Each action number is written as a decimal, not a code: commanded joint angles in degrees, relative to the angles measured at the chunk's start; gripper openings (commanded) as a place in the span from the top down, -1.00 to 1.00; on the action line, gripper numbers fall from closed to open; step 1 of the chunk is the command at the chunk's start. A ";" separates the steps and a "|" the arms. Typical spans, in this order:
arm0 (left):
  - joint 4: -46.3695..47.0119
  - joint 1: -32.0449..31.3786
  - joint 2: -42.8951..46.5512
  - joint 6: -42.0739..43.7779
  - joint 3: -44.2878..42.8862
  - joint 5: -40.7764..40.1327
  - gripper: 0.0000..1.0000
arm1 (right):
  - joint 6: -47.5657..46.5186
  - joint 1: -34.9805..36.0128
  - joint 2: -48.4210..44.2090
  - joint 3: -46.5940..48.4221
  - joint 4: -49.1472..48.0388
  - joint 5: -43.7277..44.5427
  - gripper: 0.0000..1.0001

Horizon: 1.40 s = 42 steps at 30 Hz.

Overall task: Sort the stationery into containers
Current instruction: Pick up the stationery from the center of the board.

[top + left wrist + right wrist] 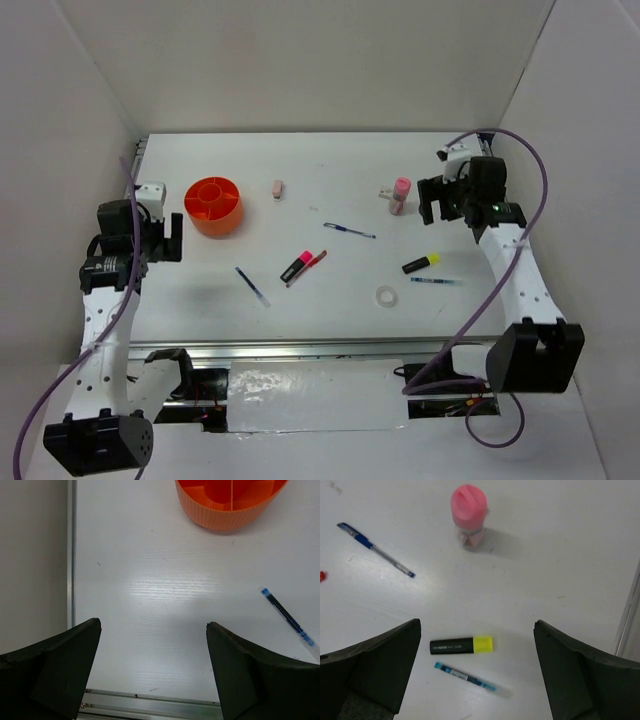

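The round orange tub (214, 204) with inner dividers stands at the back left; it also shows in the left wrist view (229, 502). Loose on the table lie a small eraser (278, 189), a pink-capped glue stick (400, 194), a blue pen (349, 231), a pink highlighter (297, 266) beside a red pen (314, 261), another blue pen (252, 286), a yellow-black highlighter (421, 263), a thin blue pen (435, 280) and a clear tape ring (387, 296). My left gripper (160, 238) is open and empty, left of the tub. My right gripper (438, 200) is open and empty, right of the glue stick.
White walls enclose the table on the back and both sides. A metal rail (300, 350) runs along the front edge. The right wrist view shows the glue stick (469, 513), yellow-black highlighter (462, 645) and two blue pens (375, 549) (470, 678) below.
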State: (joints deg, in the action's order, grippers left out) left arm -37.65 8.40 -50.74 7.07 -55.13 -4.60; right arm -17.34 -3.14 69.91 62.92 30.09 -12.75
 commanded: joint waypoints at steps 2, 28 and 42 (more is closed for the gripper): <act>-3.04 2.23 -0.23 -0.48 -4.27 7.32 -0.99 | 1.26 2.78 8.64 8.79 -3.54 4.14 -1.00; -4.81 5.92 -6.83 2.78 -6.92 19.37 -0.99 | -5.07 6.21 39.16 29.98 -0.55 -3.15 -1.00; -4.10 5.92 -7.18 2.25 -5.25 17.70 -0.99 | -5.86 6.21 42.42 29.28 -1.69 -4.65 -0.43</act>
State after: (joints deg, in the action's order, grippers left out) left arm -43.59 13.87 -58.78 9.04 -60.36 13.37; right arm -22.87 2.70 112.20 90.76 29.67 -16.32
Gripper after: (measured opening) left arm 0.993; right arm 0.731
